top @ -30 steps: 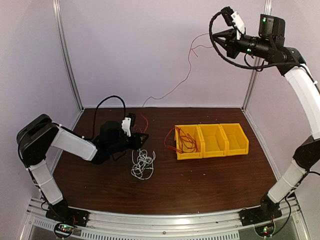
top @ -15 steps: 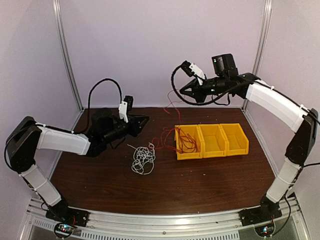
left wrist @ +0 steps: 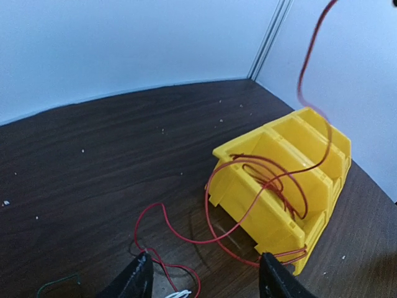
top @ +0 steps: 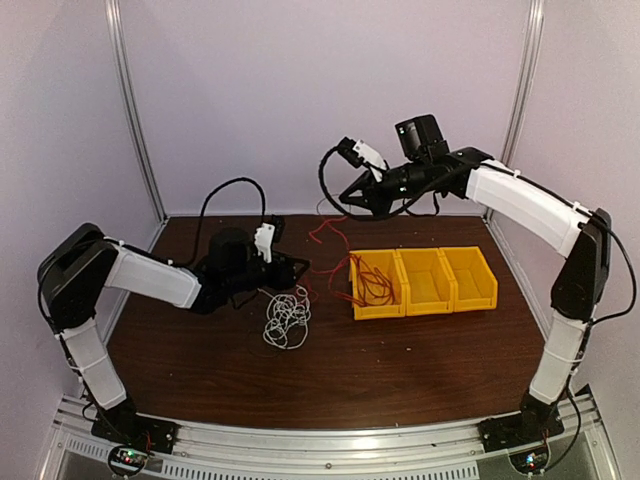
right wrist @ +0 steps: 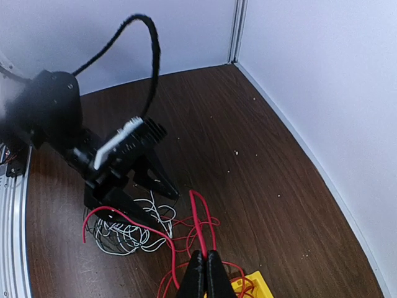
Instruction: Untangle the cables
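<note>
Step in hand, I judge: laying the red cable [right wrist: 200,226] into the leftmost of three yellow bins [top: 430,305]. Right end effector [right wrist: 205,273] is clamped on it above the counter [top: 400,370]. Left end effector [left wrist: 201,279] gapes, holding nothing, beside the white cable [top: 287,322] clump. Next: lower, release. Count: one red, one white, one dark.

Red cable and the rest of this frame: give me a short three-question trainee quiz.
1. True or false: the right gripper is shut on the red cable.
2. Seen from the top view, which compartment of the yellow bins holds red loops? A left, B middle, C right.
3. What colour is the cable clump beside the left gripper?
Key: 1 true; 2 A; 3 white.
</note>
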Tool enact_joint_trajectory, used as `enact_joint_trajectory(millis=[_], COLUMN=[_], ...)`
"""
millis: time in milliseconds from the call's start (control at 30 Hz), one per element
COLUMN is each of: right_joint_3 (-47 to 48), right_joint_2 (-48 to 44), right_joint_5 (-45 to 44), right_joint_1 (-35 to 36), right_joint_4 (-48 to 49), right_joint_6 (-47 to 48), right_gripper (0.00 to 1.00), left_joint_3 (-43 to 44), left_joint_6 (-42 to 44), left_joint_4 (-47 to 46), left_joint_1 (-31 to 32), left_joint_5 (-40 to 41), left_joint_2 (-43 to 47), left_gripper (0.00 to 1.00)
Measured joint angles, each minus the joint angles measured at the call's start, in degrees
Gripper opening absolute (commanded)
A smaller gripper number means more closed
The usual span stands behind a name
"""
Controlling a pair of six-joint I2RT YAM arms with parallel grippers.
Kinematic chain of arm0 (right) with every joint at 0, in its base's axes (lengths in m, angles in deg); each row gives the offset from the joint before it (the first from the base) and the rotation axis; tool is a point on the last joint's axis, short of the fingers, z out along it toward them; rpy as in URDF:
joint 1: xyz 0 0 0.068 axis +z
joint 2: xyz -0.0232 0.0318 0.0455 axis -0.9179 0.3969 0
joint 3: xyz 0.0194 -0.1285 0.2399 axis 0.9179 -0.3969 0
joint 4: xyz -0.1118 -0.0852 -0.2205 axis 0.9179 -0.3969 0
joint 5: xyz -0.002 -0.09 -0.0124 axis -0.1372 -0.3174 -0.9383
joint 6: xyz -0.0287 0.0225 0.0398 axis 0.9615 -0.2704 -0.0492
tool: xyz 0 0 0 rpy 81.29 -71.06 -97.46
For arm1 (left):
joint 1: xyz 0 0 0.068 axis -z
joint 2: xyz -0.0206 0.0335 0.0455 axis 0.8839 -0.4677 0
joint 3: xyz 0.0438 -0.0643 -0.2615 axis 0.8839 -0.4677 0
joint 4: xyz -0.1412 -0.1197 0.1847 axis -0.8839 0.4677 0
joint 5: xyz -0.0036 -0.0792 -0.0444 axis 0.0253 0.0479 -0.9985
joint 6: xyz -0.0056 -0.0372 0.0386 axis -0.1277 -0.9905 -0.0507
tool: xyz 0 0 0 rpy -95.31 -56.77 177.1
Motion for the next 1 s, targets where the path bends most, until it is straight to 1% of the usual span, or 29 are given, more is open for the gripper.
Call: enact_joint_trajectory(millis=[67, 133, 200, 233, 367, 500, 567, 733, 767, 833, 933, 1000], right_joint_3=[1.14, 1.55, 1.62, 1.62, 1.73, 1.7, 1.51, 0.37, 0.17, -0.22, -0.85, -1.31], right_joint_2=[-0.59, -1.84, -3.32, -4.11, -6.45, -7.28, -7.39, -7.54, -7.54, -7.56, -7.58, -7.58], right_joint_5=[0.2, 0.46, 0.66, 0.66, 0.66, 0.61, 0.59, 0.33, 0.26, 0.13, 0.04, -0.28], right_joint_1=[0.0, 0.07, 0.28, 0.37, 1.25, 2.23, 2.56, 2.71, 2.71, 2.71, 2.71, 2.71], right_joint_4=[0.07, 0.13, 0.09, 0.11, 0.13, 0.15, 0.17, 0.2, 0.17, 0.26, 0.48, 0.66], right_joint_6=[-0.13, -0.15, -0.15, -0.15, -0.07, 0.17, 0.35, 0.83, 0.96, 1.07, 1.14, 1.14], right_gripper=[0.0, 0.0, 0.0, 0.0, 0.0, 0.0, 0.0, 0.0, 0.0, 0.0, 0.0, 0.0], left_joint_3=[2.86, 6.54, 7.5, 7.5, 8.85, 11.65, 12.63, 13.0, 13.0, 13.03, 13.51, 13.94], left_joint_6=[-1.14, -3.65, -6.69, -8.04, -15.69, -23.04, -25.59, -29.79, -30.42, -31.71, -33.4, -34.32], left_joint_4=[2.93, 5.2, 5.31, 5.35, 4.35, 3.04, 3.06, 2.62, 2.21, 1.31, -0.42, -1.77], left_joint_1=[-0.15, -0.59, -1.36, -1.75, -3.67, -5.11, -5.44, -5.64, -5.64, -5.64, -5.64, -5.64], left_joint_5=[0.2, 0.17, -0.22, -0.61, -5.53, -11.43, -14.32, -19.26, -20.17, -21.64, -23.87, -24.79], left_joint_2=[-3.74, -7.45, -8.94, -9.16, -11.08, -14.64, -16.0, -16.79, -16.79, -16.79, -17.09, -17.44], left_gripper=[0.57, 0.58, 0.58, 0.56, 0.42, 0.35, 0.32, 0.31, 0.29, 0.21, 0.11, 0.01])
